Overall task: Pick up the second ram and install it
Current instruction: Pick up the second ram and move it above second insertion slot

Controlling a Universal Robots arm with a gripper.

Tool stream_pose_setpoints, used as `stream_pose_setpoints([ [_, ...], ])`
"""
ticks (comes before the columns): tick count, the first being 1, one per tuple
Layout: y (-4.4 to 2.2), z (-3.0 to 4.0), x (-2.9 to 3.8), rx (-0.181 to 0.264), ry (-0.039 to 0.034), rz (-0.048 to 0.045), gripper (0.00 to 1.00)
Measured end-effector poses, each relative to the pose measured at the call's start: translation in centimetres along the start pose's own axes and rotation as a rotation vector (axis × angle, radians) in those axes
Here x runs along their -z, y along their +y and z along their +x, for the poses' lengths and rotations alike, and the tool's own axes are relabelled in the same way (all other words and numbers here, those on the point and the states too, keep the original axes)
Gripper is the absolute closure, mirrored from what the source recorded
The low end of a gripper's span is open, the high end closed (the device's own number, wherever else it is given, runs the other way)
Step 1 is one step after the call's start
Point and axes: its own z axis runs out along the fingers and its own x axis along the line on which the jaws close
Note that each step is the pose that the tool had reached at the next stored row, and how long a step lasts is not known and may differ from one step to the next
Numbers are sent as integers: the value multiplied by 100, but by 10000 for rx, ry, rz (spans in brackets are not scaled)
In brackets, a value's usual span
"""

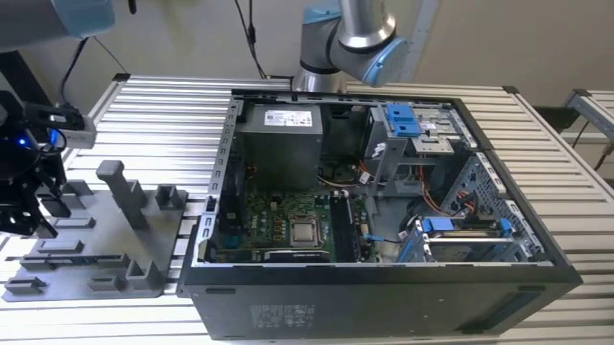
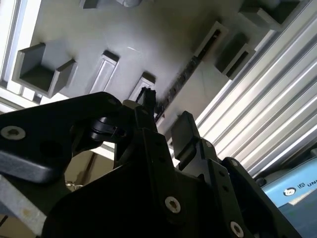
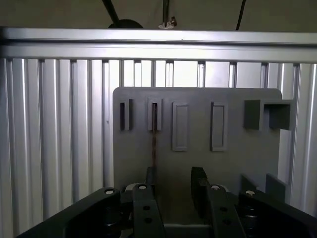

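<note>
The second ram, a long, thin, dark memory stick (image 3: 154, 136) (image 2: 184, 78), stands on edge in a narrow slot of the grey plastic fixture plate with raised posts (image 3: 198, 163) (image 1: 96, 248). The black pincer (image 3: 174, 181) (image 2: 166, 106) hovers over the plate with its two fingers spread well apart, holding nothing. The fingertips are above the stick and do not touch it. The plate lies on a ribbed aluminium counter (image 1: 163, 115). On the exterior view's right stands an open black computer case (image 1: 384, 302) with its green motherboard (image 1: 278, 215) exposed.
</note>
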Motion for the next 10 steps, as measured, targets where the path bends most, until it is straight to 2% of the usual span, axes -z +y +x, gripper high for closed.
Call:
stream_pose_setpoints([
  [10, -3, 62, -132, -3, -1, 2, 58],
])
